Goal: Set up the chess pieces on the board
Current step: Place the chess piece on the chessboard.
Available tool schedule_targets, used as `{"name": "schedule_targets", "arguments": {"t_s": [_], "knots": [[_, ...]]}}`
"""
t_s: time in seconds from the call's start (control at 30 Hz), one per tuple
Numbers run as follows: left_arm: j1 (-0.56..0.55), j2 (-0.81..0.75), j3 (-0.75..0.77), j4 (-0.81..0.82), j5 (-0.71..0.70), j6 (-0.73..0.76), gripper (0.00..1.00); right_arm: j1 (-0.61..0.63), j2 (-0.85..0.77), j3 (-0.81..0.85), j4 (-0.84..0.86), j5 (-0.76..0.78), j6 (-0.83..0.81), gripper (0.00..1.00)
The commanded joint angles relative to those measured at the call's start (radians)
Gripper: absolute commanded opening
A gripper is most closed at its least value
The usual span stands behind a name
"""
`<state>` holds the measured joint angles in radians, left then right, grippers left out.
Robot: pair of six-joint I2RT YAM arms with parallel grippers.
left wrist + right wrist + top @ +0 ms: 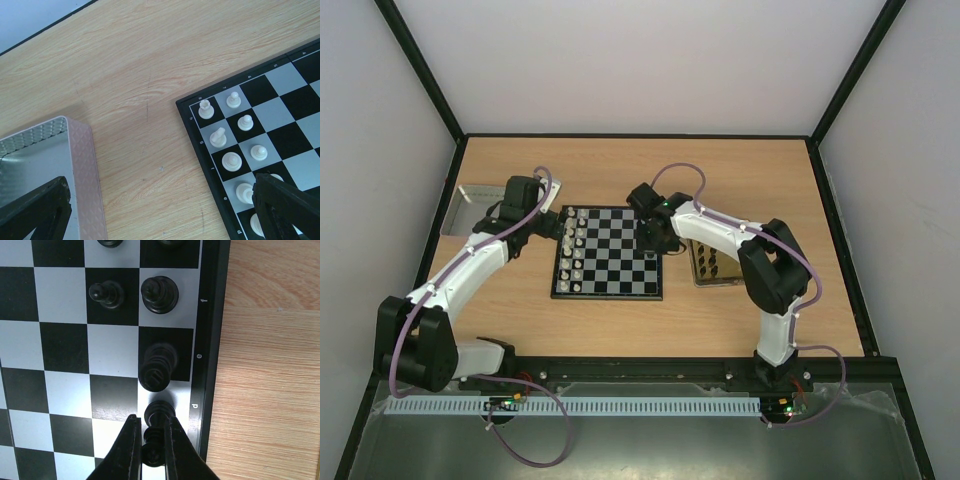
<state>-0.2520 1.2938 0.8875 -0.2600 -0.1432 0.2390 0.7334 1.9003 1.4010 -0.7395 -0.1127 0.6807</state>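
Note:
The board [610, 272] lies mid-table, with white chess pieces [576, 250] along its left columns. In the left wrist view several white pieces [231, 161] stand on their squares near the board's corner [196, 117]. My left gripper [160, 182] hangs wide open over bare wood between the board and a silver tray, holding nothing; its right finger [285, 207] overlaps the board's edge. My right gripper [151, 420] is shut on a black chess piece [159, 412] over the d square at the board's right edge [212, 340]. More black pieces [158, 367] stand beside it.
A shallow silver tray [460, 212] lies left of the board, its patterned wall [87, 170] close to my left finger. A yellow-tinted tray [698, 272] with black pieces sits right of the board, under the right arm. Black rails and walls ring the table.

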Motion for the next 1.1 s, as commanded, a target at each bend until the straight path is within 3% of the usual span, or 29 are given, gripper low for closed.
{"name": "schedule_targets", "arguments": {"t_s": [0.0, 1.07], "knots": [[0.002, -0.010, 0.008, -0.002, -0.012, -0.001, 0.99, 0.003, 0.014, 0.039, -0.008, 0.007, -0.007, 0.02], [0.003, -0.014, 0.006, -0.003, -0.011, 0.000, 0.99, 0.003, 0.023, 0.029, -0.014, 0.025, -0.008, 0.05]]}}
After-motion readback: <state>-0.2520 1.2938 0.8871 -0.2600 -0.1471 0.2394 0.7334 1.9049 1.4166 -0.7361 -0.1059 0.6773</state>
